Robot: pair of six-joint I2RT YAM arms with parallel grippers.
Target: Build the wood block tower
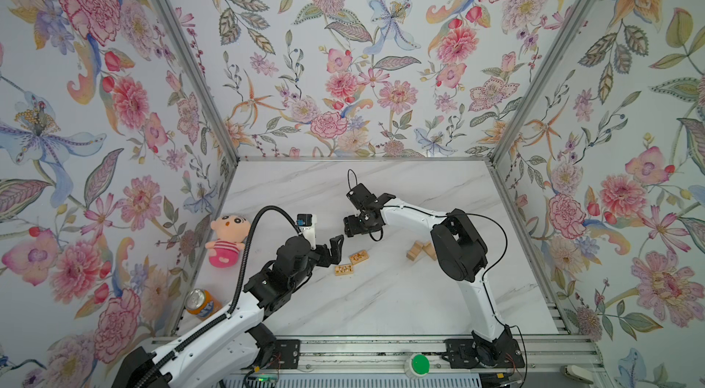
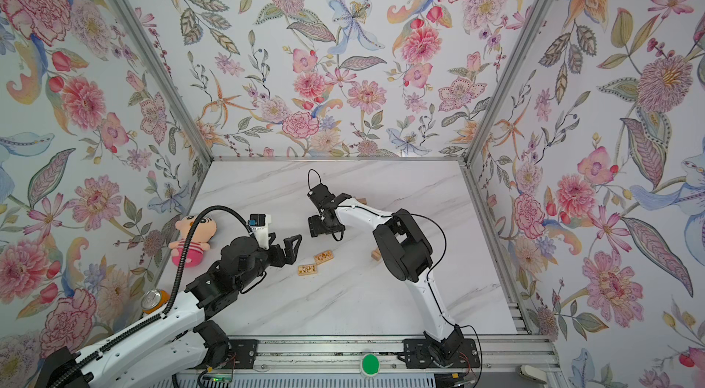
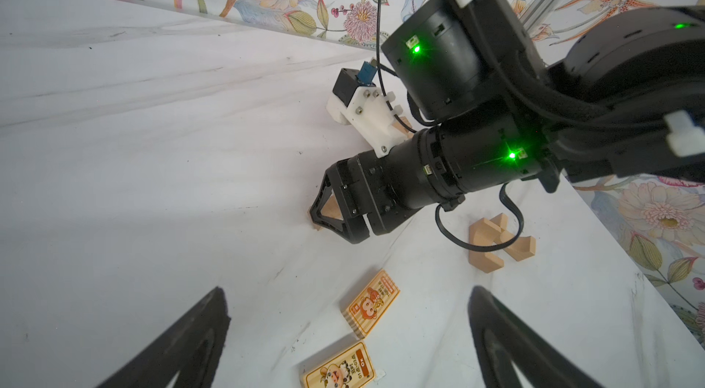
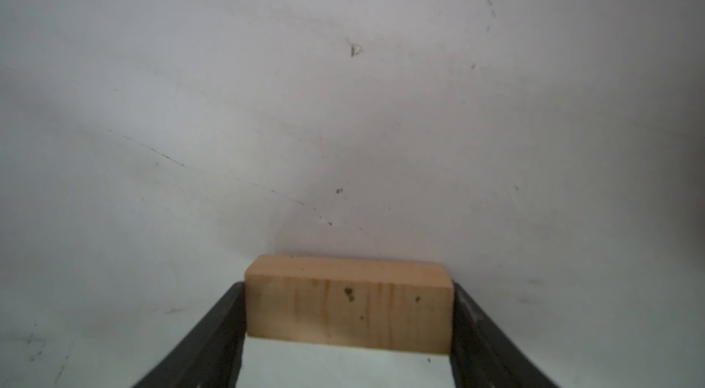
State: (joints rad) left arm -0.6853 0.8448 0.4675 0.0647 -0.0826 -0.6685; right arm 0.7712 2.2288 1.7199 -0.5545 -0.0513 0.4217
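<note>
The right gripper clamps a plain wood block down at the marble table; the left gripper gapes wide over two printed blocks; a small heap of plain blocks lies beside the right arm

"OX" on printed wood blk

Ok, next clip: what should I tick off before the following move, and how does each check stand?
Right tool clamps plain tan wooden block by its ends: ok.
Left tool open and empty: ok.
Two picture-printed wooden blocks lie flat on white marble table: ok.
Crisscrossed tower begun: not ok; only a jumbled pile of plain blocks shows.
Held block touching table: cannot tell.
Tools apart from each other: ok.
</note>
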